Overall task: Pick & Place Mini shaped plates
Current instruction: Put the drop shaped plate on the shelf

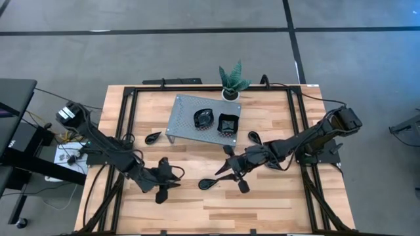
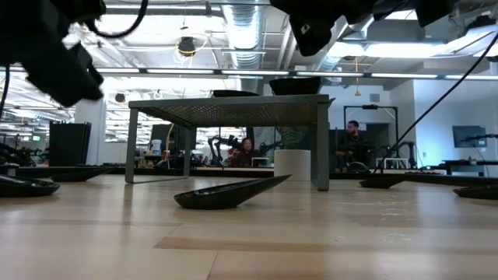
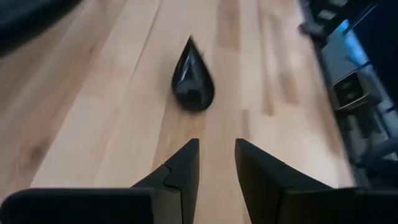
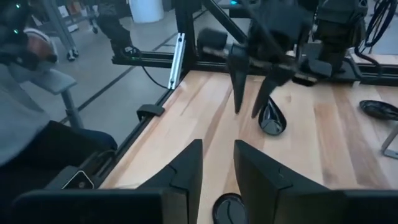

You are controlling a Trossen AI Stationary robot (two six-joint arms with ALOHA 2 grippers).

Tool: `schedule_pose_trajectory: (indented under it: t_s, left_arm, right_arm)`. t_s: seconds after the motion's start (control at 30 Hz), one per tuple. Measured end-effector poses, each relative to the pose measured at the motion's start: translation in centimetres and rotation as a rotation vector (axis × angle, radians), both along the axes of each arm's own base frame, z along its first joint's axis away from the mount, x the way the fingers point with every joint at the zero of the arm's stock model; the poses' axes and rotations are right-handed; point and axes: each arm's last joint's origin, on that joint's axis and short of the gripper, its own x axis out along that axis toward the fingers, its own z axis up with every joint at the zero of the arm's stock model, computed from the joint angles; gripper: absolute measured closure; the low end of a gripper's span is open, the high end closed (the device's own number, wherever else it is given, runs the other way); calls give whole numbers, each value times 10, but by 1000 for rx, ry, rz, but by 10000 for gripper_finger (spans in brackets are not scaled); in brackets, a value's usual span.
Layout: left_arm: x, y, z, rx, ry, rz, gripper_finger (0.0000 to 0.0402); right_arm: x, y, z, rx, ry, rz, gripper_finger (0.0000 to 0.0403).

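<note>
A black teardrop plate (image 1: pixel 209 184) lies flat on the wooden table between my two grippers. In the left wrist view this plate (image 3: pixel 193 84) is ahead of my left gripper (image 3: pixel 216 143), its pointed end away. My left gripper (image 1: pixel 176 178) is open and holds nothing. My right gripper (image 1: pixel 222 172) hangs open above the table, and the plate's rim (image 4: pixel 227 208) shows below its fingers (image 4: pixel 186 168). Another plate (image 4: pixel 272 118) lies beside the left gripper's fingertips. Two plates (image 1: pixel 204 118) (image 1: pixel 228 122) rest on the grey perforated stand (image 1: pixel 184 111).
More teardrop plates lie on the table left (image 1: pixel 153 137) and right (image 1: pixel 254 137) of the stand. A small green plant (image 1: pixel 233 80) stands at the far edge. Black frame rails (image 1: pixel 128 131) run along the table's sides. People sit in the room beyond (image 2: pixel 247 149).
</note>
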Motion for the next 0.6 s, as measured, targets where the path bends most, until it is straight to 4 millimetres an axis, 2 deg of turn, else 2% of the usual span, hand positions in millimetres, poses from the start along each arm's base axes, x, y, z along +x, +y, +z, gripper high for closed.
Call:
schedule_pose_trajectory:
  t_s: [0.13,0.27,0.47,0.6]
  left_arm:
    - [2,-2,-10,-4,41,23,298]
    - [0,-2,-6,13,27,-14,298]
    - [-2,3,10,94,-62,-37,298]
    - [-2,4,13,111,-86,-36,298]
  right_arm:
    - [-1,6,1,8,-19,17,316]
    - [5,16,-4,19,-70,43,316]
    - [33,27,-17,9,-27,46,316]
    - [54,41,-11,-22,72,45,316]
